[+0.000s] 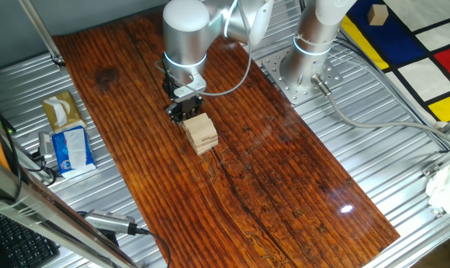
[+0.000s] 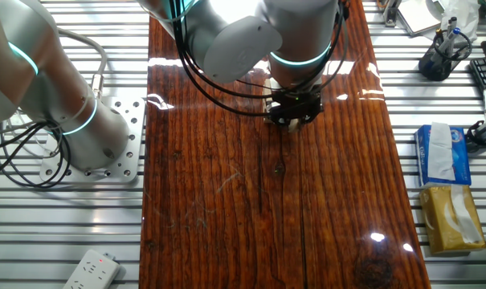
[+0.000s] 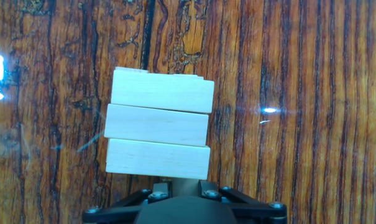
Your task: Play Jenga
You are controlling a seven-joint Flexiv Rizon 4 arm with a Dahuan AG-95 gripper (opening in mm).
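Note:
The Jenga tower (image 1: 200, 132) of pale wooden blocks stands on the dark wooden board (image 1: 269, 171). In the hand view its top layer (image 3: 158, 124) shows three blocks side by side, just ahead of my fingers. My gripper (image 1: 184, 110) is low at the tower's far-left side. In the hand view the gripper (image 3: 179, 183) has its two fingers close on either side of a pale block end that sticks out from under the top layer. In the other fixed view the gripper (image 2: 293, 119) hides nearly all of the tower.
A blue-and-white tissue packet (image 1: 70, 149) and a tan tissue box (image 1: 61, 110) lie left of the board on the metal table. A lone wooden cube (image 1: 376, 14) sits far right. My arm's base (image 1: 306, 71) stands right of the board. A second arm (image 2: 74, 120) stands beside it.

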